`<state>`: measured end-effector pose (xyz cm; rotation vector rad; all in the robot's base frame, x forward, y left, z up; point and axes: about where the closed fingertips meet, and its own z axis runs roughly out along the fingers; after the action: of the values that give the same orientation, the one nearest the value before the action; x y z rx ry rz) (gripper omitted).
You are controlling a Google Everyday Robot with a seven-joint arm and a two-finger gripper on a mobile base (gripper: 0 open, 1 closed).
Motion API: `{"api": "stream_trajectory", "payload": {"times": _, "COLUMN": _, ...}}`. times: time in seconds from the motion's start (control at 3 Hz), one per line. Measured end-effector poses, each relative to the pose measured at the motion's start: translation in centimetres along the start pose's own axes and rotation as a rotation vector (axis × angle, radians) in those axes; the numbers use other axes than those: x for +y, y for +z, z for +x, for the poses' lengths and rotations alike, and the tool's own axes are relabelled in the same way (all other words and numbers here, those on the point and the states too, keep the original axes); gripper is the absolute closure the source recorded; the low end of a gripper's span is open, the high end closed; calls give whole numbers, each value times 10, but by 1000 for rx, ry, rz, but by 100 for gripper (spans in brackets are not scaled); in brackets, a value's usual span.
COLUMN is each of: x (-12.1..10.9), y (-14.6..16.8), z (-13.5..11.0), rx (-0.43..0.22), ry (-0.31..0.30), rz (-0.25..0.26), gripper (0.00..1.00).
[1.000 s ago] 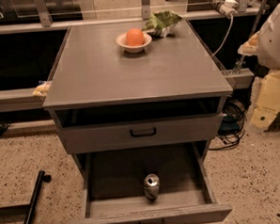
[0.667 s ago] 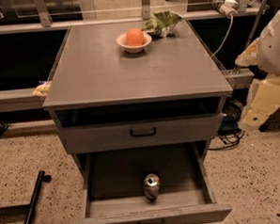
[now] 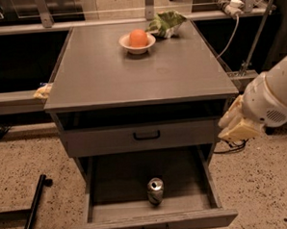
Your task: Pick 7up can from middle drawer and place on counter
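The 7up can [image 3: 155, 190] stands upright in the open middle drawer [image 3: 202, 218], near the front wall at the centre, its silver top and pull tab showing. The grey counter [image 3: 131, 73] tops the cabinet. My gripper [image 3: 234, 125] hangs at the cabinet's right side, level with the shallower drawer front, above and to the right of the can and apart from it. It holds nothing that I can see.
A white bowl [image 3: 130, 44] with an orange in it sits at the counter's back centre, beside a crumpled green bag [image 3: 165, 23]. The shallower grey drawer [image 3: 145, 135] above is closed. A black bar [image 3: 32, 209] lies on the speckled floor at the left. Cables hang at the right.
My arm has moved down and to the left, from beside the counter's right edge toward the cabinet's right side. The can and the drawer have not moved.
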<state>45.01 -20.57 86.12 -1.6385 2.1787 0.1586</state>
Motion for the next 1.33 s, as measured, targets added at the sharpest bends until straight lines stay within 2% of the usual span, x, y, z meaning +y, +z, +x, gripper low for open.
{"api": "stream_trajectory", "payload": {"times": 0.33, "x": -1, "y": 4, "z": -1, "rx": -9, "ry": 5, "rz": 2, "gripper": 89}}
{"api": "stream_trajectory", "payload": {"times": 0.67, "x": -1, "y": 4, "z": -1, "rx": -9, "ry": 5, "rz": 2, "gripper": 100}}
{"api": "stream_trajectory", "payload": {"times": 1.0, "x": 11, "y": 40, "z": 12, "rx": -27, "ry": -14, "rz": -6, "gripper": 100}}
{"api": "stream_trajectory", "payload": {"times": 1.33, "x": 42, "y": 131, "z": 32, "rx": -120, "ry": -48, "rz": -76, "gripper": 100}}
